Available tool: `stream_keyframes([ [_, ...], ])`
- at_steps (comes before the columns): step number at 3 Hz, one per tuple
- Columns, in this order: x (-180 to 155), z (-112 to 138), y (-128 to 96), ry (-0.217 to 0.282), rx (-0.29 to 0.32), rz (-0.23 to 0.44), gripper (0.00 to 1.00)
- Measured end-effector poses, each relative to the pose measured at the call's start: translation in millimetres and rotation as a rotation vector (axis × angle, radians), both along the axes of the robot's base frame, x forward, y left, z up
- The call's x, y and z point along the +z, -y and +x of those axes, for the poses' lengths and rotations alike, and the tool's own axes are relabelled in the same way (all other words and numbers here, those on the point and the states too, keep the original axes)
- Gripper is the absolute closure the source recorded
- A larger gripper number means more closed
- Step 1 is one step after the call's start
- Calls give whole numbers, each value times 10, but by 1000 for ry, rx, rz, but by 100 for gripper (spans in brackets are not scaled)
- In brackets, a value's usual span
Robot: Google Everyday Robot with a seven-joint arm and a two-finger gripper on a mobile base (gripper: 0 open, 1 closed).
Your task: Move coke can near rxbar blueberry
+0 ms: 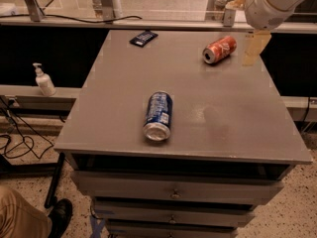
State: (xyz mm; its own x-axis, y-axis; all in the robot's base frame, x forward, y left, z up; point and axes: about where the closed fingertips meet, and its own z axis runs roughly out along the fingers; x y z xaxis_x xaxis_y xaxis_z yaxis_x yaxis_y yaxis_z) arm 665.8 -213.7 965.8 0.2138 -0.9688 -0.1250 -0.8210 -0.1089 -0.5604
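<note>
The red aluminium coke can (pixel 219 49) lay sideways, axis slanting, just left of the spread-fingered gripper (pixel 241 33) above the grey table's (pixel 208 133) far-right edge.

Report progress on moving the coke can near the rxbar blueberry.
Done: nothing. The coke can lies on its side at the table top's far right, apart from the rxbar blueberry at the far left. In hand: the gripper hovers just right of the can, not touching it. Left: grasp, carry, set down beside the bar.
</note>
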Motion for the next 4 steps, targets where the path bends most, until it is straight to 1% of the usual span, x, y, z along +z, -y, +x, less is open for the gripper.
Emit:
stream_keyframes([
  [1, -115, 306, 59, 35, 112, -111, 0],
  [2, -203, 492, 133, 113, 240, -272, 0],
  [3, -438, 661, 214, 131, 324, -402, 0],
  [4, -678, 844, 280, 101, 335, -514, 0],
])
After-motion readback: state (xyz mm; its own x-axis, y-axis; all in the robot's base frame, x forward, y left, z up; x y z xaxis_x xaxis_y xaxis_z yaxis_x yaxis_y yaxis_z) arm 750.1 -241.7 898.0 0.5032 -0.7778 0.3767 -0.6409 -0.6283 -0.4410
